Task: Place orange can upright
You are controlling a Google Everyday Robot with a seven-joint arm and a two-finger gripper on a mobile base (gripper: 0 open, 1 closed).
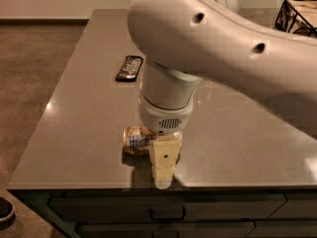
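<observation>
The orange can (137,139) lies on its side near the front edge of the grey counter (79,108). Only its left end shows, orange-gold with a whitish-blue label patch. My gripper (164,163) hangs from the big white arm and sits directly over and in front of the can's right part, hiding it. One cream-coloured finger (164,160) points down toward the counter's front edge.
A black remote-like object (129,68) lies further back on the counter, left of the arm. A black wire basket (296,15) stands at the far right back. The counter's front edge runs just below the gripper, with drawers underneath.
</observation>
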